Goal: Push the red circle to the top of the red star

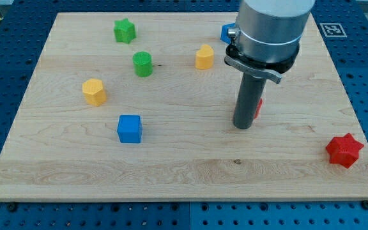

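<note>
The red star (344, 150) lies near the board's right edge, toward the view's bottom. The red circle (258, 107) shows only as a thin red sliver behind the rod, at the board's middle right. My tip (242, 126) rests on the board just left of and in front of the red circle, seemingly touching it. The red star is well to the right of and below my tip.
A green star (124, 30) sits at the top left, a green cylinder (142, 64) below it. A yellow hexagon (94, 91) lies at the left, a yellow block (204, 57) top centre, a blue cube (130, 128) lower left. A blue block (227, 32) peeks out behind the arm.
</note>
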